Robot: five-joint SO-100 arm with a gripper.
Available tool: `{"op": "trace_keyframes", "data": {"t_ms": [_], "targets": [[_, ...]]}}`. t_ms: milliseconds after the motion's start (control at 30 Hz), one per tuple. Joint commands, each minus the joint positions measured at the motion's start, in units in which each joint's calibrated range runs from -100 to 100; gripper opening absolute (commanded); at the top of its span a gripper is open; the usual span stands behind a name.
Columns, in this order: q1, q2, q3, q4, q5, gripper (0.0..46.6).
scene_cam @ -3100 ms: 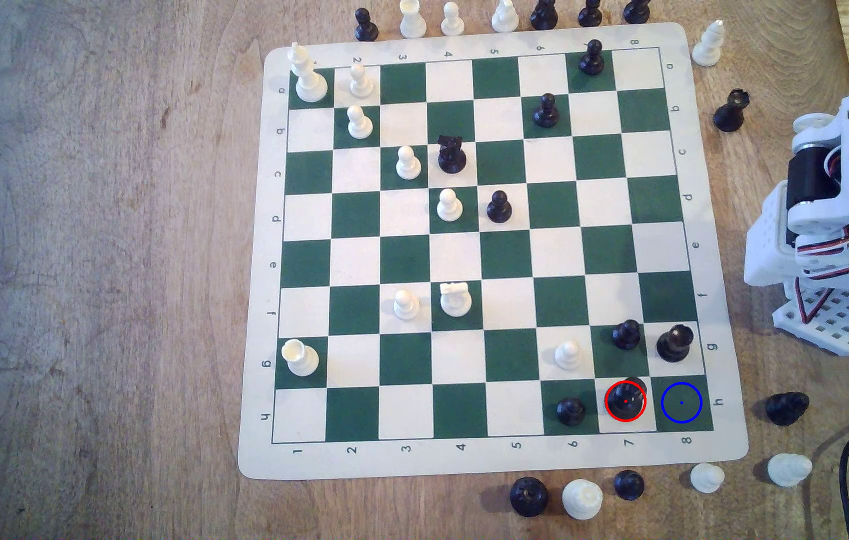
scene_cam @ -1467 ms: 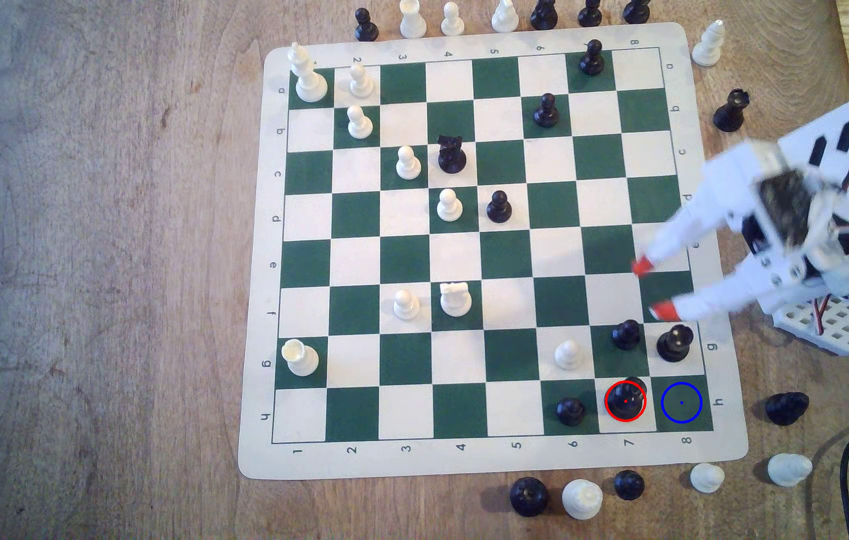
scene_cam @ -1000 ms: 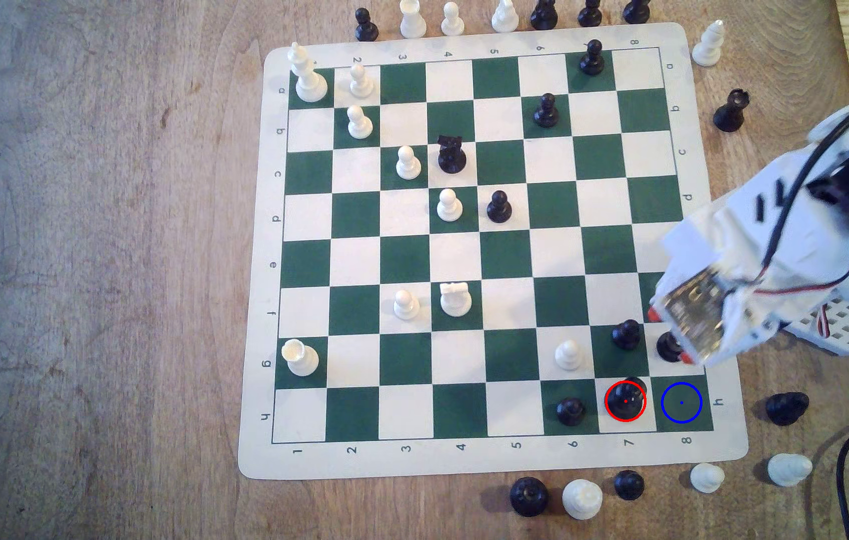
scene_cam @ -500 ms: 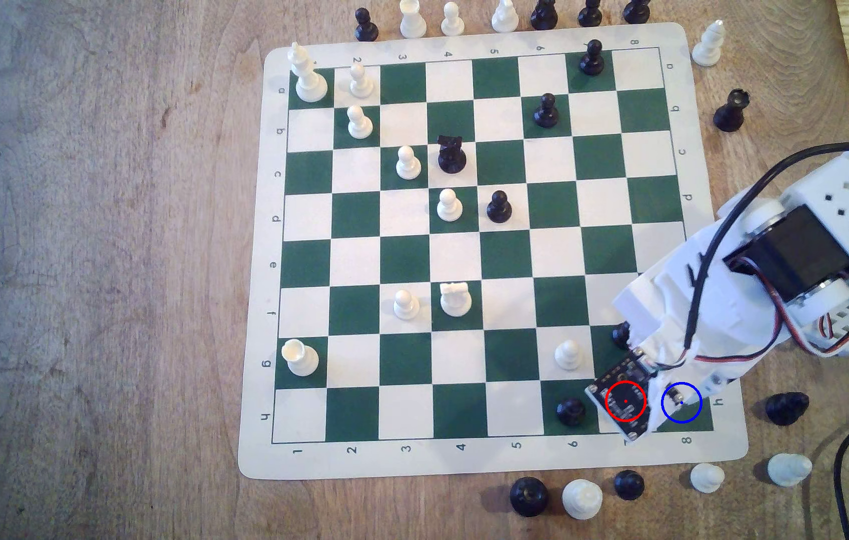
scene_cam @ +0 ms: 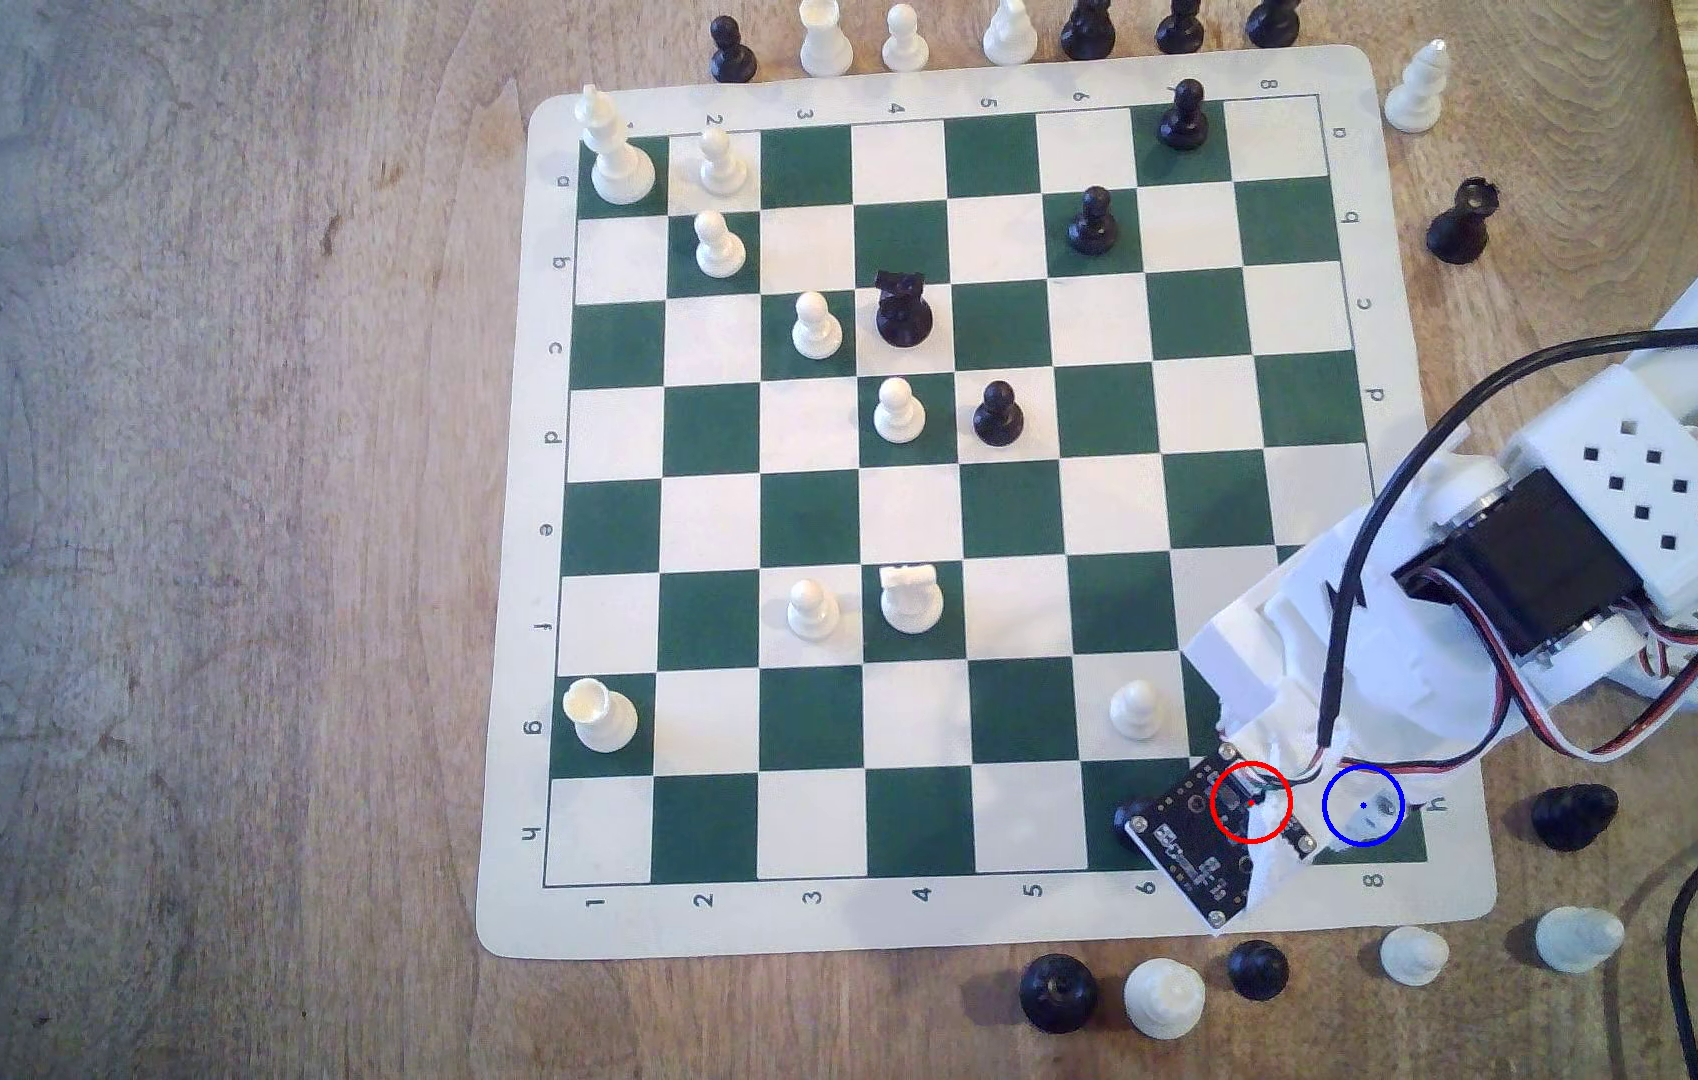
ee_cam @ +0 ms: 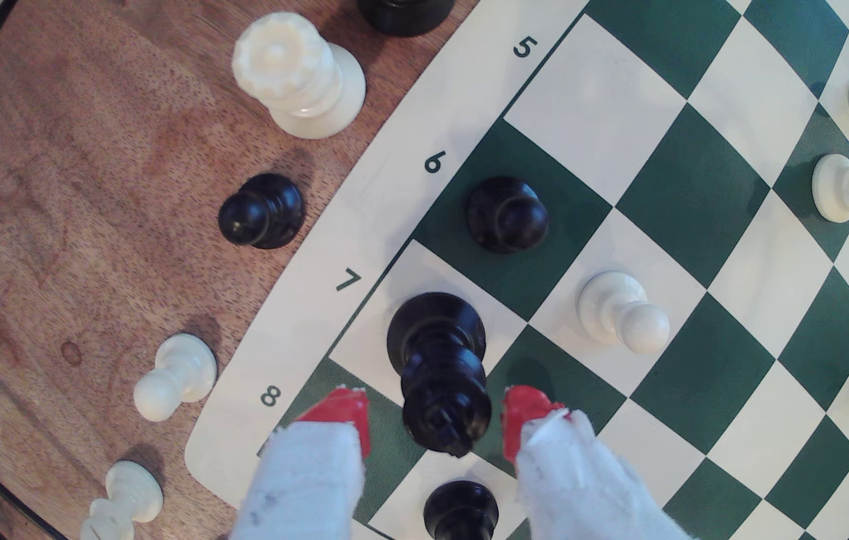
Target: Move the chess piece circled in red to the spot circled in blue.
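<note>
The chess piece [ee_cam: 438, 374], tall and glossy black with a wide round base, stands upright on the white square beside the numeral 7. My gripper [ee_cam: 435, 420] is open, one red fingertip [ee_cam: 344, 415] on each side of the piece's top with a small gap. In the exterior view my arm [scene_cam: 1344, 665] covers the red ring and hides the piece. The spot [scene_cam: 1396, 846] is the dark green corner square with the blue ring, partly under the arm. In the wrist view that green square [ee_cam: 391, 441] lies under one finger.
A black pawn [ee_cam: 508, 215] stands on the green square by numeral 6, a white pawn [ee_cam: 620, 314] one square inward, and another black piece [ee_cam: 459, 511] sits behind the fingers. Off the mat are a white queen [ee_cam: 298, 72], black pawn [ee_cam: 261, 210] and white pawn [ee_cam: 175, 376].
The arm swung in from the exterior view's right and came down over the board's near right corner. The open fingers now straddle the circled piece.
</note>
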Motion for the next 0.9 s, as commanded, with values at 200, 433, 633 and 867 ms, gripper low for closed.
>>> {"op": "trace_keyframes", "data": {"t_ms": [200, 433, 633, 867], "targets": [[-0.6, 0.0, -4.6, -1.2, -0.1, 12.4], [-1.3, 0.0, -4.6, -1.2, -0.4, 11.5], [-1.4, 0.0, -4.3, -1.2, -0.4, 6.6], [-1.7, 0.0, -4.3, -1.2, -0.5, 0.9]]}}
